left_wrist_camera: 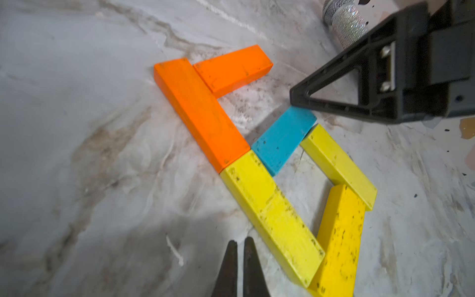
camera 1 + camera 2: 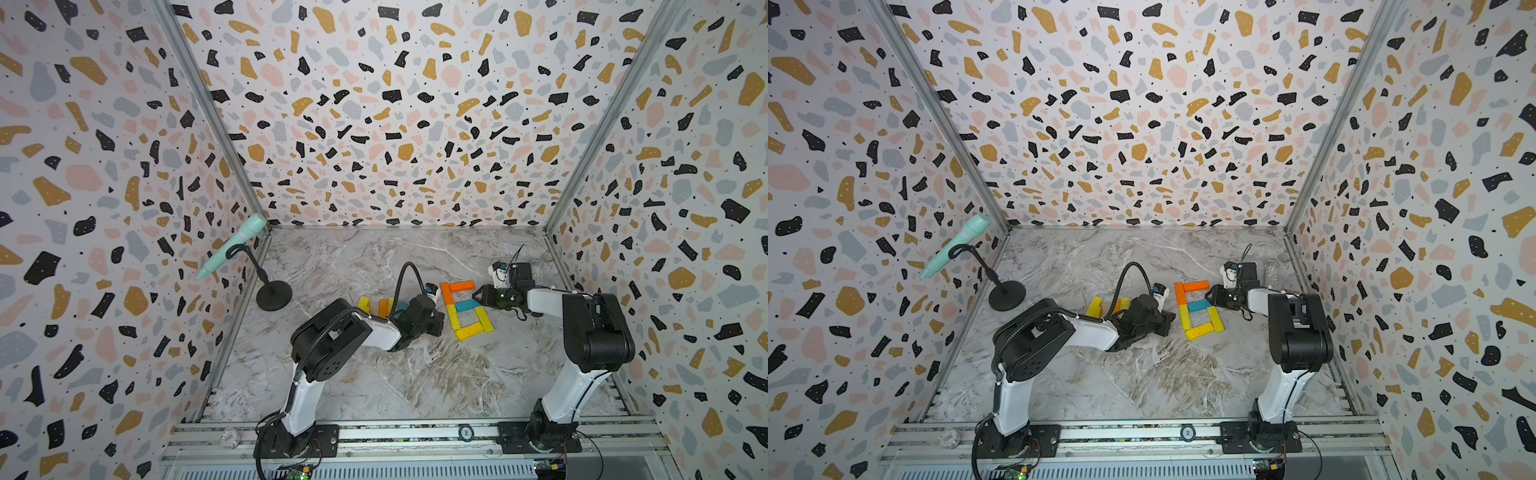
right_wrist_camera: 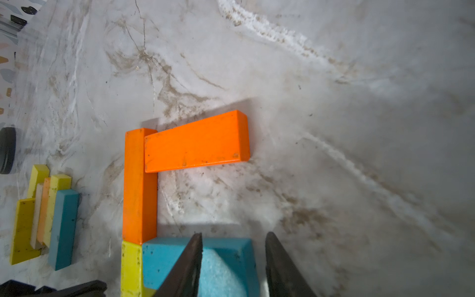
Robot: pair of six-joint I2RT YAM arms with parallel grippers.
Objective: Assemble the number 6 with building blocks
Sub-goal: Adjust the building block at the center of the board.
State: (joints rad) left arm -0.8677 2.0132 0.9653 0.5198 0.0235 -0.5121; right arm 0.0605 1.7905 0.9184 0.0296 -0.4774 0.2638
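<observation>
The marble desk (image 2: 374, 374) carries the building blocks (image 2: 465, 309) as a readable 6, lying about midway between the back and front edges and nearer the right edge. I judge the task to be at its finishing step: every stroke is laid, and only the middle bar is under attention. A spare pile (image 3: 46, 216) of yellow, orange, pale and blue planks lies packed side by side on the left-edge side of the figure, apart from it.

The spine is an orange upright (image 1: 200, 113) butted end to end with a yellow upright (image 1: 270, 218). An orange top bar (image 1: 231, 69) meets the spine at its end nearer the back edge, at a right angle. A yellow side plank (image 1: 339, 164), a yellow bottom plank (image 1: 339, 244) and a blue bar (image 1: 282, 138) close the loop. The blue bar touches the spine at the orange-yellow joint. Its outer end meets the side plank only at a corner and looks a little askew. The paint is scuffed and speckled dark.

The right pincer (image 3: 234, 235) hangs over the blue bar's outer end, jaws apart and clamped on nothing. I cannot tell whether a tip touches the wood. The left pincer (image 1: 240, 241) has its jaws together, empty, just beside the yellow upright. The next move likely calls for a light nudge to square the blue bar, or a straight lift away, without shifting its neighbours.
</observation>
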